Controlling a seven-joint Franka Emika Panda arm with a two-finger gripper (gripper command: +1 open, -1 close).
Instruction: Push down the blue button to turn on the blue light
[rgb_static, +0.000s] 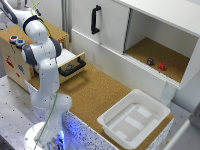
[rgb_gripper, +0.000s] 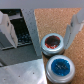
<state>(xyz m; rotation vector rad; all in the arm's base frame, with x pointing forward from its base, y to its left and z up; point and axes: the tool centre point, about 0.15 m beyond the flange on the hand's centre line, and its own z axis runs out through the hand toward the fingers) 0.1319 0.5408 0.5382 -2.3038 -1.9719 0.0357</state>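
Observation:
The blue button (rgb_gripper: 61, 66) has a blue cap in a pale ring and sits on top of the wooden box (rgb_static: 15, 60). Right beside it is a like-sized dark red button (rgb_gripper: 52, 44). In the exterior view the blue button (rgb_static: 20, 42) and the red button (rgb_static: 13, 38) show at the box's top edge, at the exterior view's left. My gripper (rgb_gripper: 41, 27) hangs above the buttons without touching them. Its two fingers (rgb_gripper: 6, 27) stand wide apart and hold nothing. In the exterior view the hand (rgb_static: 6, 14) is at the top left corner, partly cut off.
An open drawer with a black handle (rgb_static: 73, 67) sticks out of the box. A white bin (rgb_static: 134, 117) stands on the cork tabletop (rgb_static: 95, 92). A white cabinet with a black handle (rgb_static: 95, 20) has an open shelf holding a small red object (rgb_static: 161, 66) and a dark one (rgb_static: 150, 61).

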